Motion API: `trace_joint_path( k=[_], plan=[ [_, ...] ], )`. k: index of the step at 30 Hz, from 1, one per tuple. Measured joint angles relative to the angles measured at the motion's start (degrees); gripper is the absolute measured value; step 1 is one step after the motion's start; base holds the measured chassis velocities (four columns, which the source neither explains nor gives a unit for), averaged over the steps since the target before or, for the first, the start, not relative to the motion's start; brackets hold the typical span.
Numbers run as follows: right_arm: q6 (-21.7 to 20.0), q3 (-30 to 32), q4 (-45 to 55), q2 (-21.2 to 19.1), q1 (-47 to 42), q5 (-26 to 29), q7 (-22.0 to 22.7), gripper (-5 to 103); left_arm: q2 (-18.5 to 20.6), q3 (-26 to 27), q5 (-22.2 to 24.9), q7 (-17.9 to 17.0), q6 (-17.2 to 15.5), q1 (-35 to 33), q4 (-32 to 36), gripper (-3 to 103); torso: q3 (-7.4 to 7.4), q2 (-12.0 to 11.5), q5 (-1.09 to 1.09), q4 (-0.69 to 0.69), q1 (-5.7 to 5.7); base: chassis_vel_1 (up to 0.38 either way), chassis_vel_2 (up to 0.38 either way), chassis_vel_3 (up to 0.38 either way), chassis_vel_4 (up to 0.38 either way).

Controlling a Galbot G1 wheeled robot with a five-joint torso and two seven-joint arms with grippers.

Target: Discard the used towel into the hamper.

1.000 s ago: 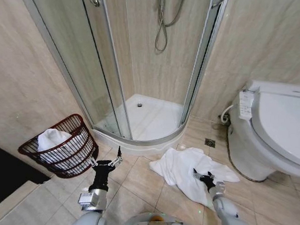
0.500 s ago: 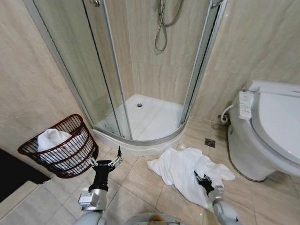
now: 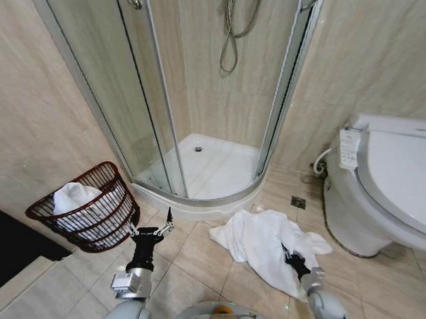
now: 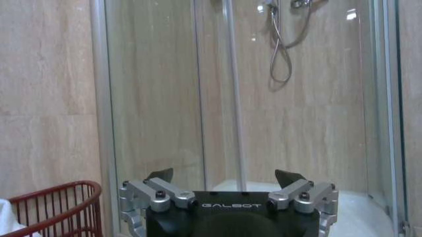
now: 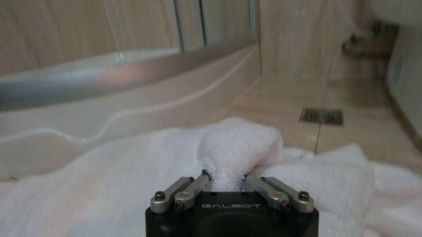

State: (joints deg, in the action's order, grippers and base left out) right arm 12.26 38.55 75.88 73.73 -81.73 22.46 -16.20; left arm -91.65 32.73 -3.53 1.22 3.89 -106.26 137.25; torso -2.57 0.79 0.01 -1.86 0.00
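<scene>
Our right end effector [image 5: 226, 190] sat low over the floor, its fingers closed on a bunched fold of the towel [image 3: 263, 243], which lay spread on the tiles between shower and toilet. To do this well, we judged the pinch should stay firm and the lift go high enough to clear trailing cloth. Our left end effector [image 3: 152, 228] hung wide open, holding nothing, just beside the hamper [image 3: 84, 207] near the wall.

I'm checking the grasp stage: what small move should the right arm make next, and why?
Probably lift straight up. The right pincer is shut on a fold of the towel, most of which lies on the floor, and the hamper stands off to the left beside the open, idle left pincer.
</scene>
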Motion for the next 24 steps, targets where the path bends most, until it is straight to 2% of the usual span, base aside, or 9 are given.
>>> trace_joint_path(
  k=[11,15,17,18,24],
  plan=[
    [0.8,3.2,18.9,1.1,-6.5,1.5,1.3,14,0.0,0.0,0.0,0.0,0.0,0.0,0.0,100,0.0,0.0,-0.01,0.0,0.0,0.0,0.0,0.0,0.0],
    [0.4,6.9,32.3,1.9,-9.5,1.9,1.9,14,0.0,0.0,0.0,0.0,0.0,0.0,0.0,100,0.0,0.0,-0.02,0.0,0.0,0.0,0.0,0.0,0.0],
    [0.3,7.3,33.4,2.0,-9.6,2.0,2.0,14,0.0,0.0,0.0,0.0,0.0,0.0,0.0,100,0.0,0.0,-0.02,0.0,0.0,0.0,0.0,0.0,0.0],
    [-0.1,9.2,38.3,2.1,-10.3,2.5,2.2,14,0.0,0.0,0.0,0.0,0.0,0.0,0.0,100,0.0,0.0,-0.02,0.0,0.0,0.0,0.0,0.0,0.0],
    [-1.2,12.3,47.5,1.7,-10.8,3.7,3.2,14,0.0,0.0,0.0,0.0,0.0,0.0,0.0,100,0.0,0.0,0.0,0.01,0.0,0.0,0.0,0.0,0.0]
  ],
)
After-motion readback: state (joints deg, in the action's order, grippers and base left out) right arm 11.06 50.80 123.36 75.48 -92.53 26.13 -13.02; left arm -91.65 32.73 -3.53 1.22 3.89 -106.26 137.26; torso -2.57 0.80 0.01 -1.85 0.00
